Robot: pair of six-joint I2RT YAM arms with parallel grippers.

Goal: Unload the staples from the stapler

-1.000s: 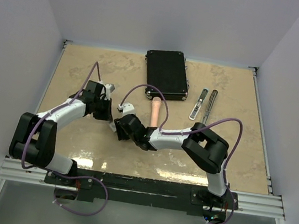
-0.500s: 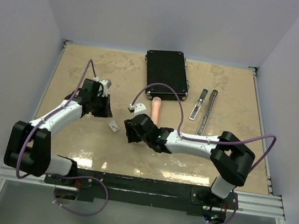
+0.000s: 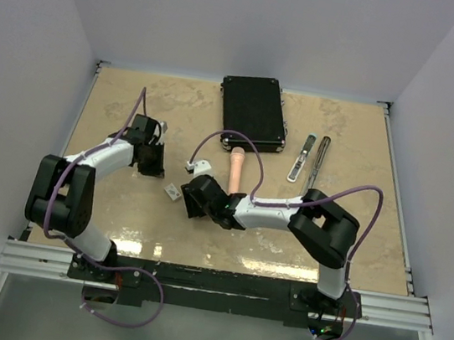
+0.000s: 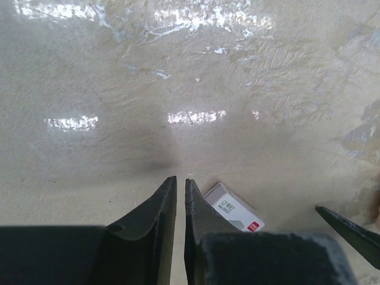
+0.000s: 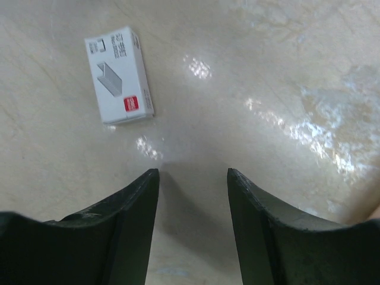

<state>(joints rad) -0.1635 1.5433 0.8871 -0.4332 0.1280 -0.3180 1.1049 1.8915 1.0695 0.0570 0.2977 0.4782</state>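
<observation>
Two pincers to place, both low over the table (image 3: 353, 238), everything here taken from the small white box (image 3: 173, 191).

Just left of the box and a little beyond it: left pincer (image 4: 180, 179), all but shut, only a thin slit between the fingers, nothing seen in it.

Just right of the box, near but not touching: right pincer (image 5: 193, 172), about half open and empty, pointed down at bare table.

Further right of the box: pink handle (image 3: 236, 169), lying flat, far end close to the black case (image 3: 254, 112).

Well right of the box: slim hand tools (image 3: 301, 157), two of them side by side, one a cutter with a green end.

No staples to be made out in any view; too small to find, if loose on the table.

Judged as a hunt for the staples, unloading not yet done. To do it well:
- Find the strip first rather than closing on guesswork.
- Keep the right pincer open and come down straight over the strip, a finger on either side of the narrow width, tips almost on the table.
- Close gently, to avoid snapping the joined strip.
- Go gently with the box, likely light enough to slide at a nudge.
</observation>
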